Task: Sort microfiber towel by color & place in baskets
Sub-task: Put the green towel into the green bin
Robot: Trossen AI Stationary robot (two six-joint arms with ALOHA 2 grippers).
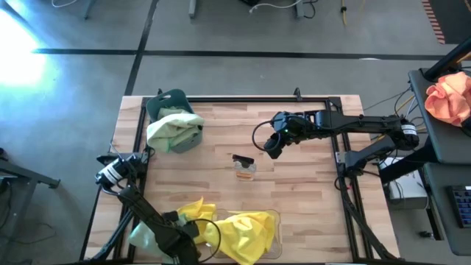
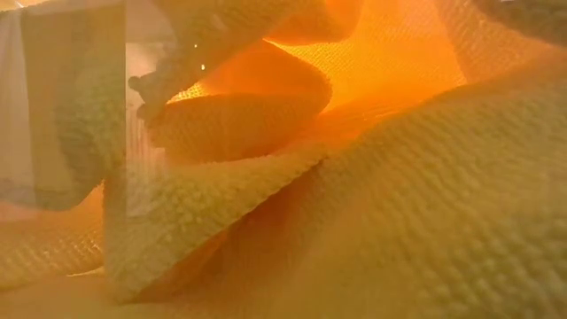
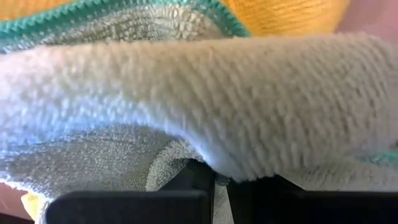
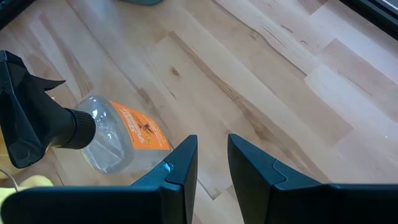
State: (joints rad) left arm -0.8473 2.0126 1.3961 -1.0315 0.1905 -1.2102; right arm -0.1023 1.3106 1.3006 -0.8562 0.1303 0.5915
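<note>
At near-left table edge: left gripper (image 1: 171,234), fingers clamped on sage-green towel (image 3: 186,106) beside yellow towels (image 1: 243,230) in clear basket (image 1: 275,216). Risk: yellow fold snagging along. Right gripper (image 4: 211,168) idle, parted, near spray bottle (image 4: 121,134). Teal basket (image 1: 171,103) far-left.

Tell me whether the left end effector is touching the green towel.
Touching. The left wrist view shows the pale green towel pressed against the left end effector, its closed fingers pinching a fold of it.
</note>
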